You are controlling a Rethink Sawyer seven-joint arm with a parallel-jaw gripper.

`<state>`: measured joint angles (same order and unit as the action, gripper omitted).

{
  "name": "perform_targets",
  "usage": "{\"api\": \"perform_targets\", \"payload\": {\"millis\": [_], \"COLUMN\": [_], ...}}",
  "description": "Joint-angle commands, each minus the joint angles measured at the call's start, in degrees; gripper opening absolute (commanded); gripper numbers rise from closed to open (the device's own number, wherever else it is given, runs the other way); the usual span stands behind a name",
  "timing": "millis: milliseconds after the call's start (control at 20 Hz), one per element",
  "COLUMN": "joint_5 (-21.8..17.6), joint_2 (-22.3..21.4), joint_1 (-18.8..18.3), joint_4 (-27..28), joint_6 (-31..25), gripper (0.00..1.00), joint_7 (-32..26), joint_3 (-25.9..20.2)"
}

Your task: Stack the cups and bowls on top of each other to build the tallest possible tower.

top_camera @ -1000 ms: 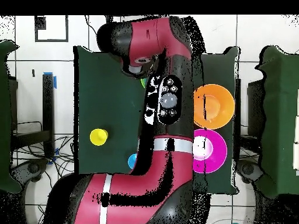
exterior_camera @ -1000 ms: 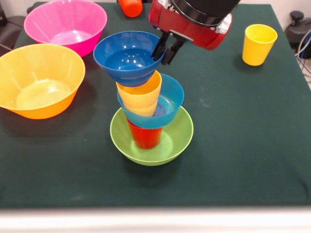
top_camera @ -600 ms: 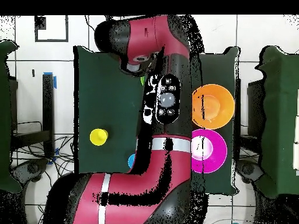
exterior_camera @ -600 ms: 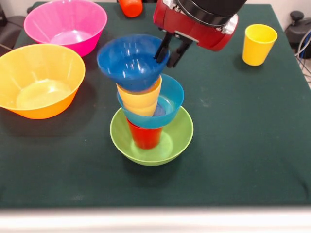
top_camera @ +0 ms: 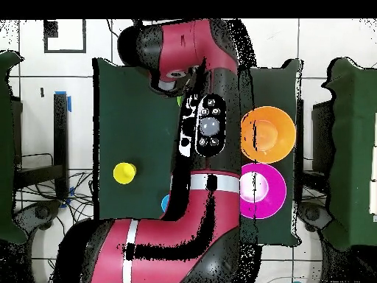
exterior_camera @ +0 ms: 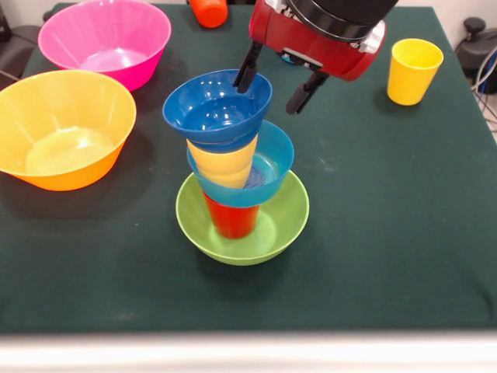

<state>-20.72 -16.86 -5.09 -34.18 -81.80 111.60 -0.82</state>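
Now gripper (exterior_camera: pixel 279 79) fingers are spread apart, either side of dark blue bowl (exterior_camera: pixel 217 107) rim, atop yellow cup (exterior_camera: pixel 225 162) on the tower (exterior_camera: pixel 237 175). Retreat should go straight up, slowly, w/o clipping rim; stack leans.

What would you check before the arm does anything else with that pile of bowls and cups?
1. End effector open, dark blue bowl released: ok.
2. Fingers clear of that bowl: not ok; one finger sits at its rim.
3. Dark blue bowl level on the yellow cup: not ok, tilted.
4. Tower upright: not ok, it leans.
5. Green bowl flat on the table: ok.
6. Spare yellow cup upright and unobstructed: ok.
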Motion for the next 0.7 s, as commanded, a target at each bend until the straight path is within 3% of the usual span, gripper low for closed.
{"api": "perform_targets", "payload": {"millis": [50,350,500,700], "joint_5": [0.28,0.17,-0.25,0.45], "joint_2": [-0.59,-1.49,-0.61,-2.98], "joint_1": [1.02,1.64,2.16,2.57], "joint_4": [-2.87,-3.22,-1.32,-3.05], "joint_6": [-5.33,-5.59,-8.47,-11.99], "gripper": [1.0,1.0,1.0,1.0], "joint_7": [-6.26,-6.61,-6.73,-6.92], "joint_3": [-2.65,-2.11,-1.83,-0.99]}}
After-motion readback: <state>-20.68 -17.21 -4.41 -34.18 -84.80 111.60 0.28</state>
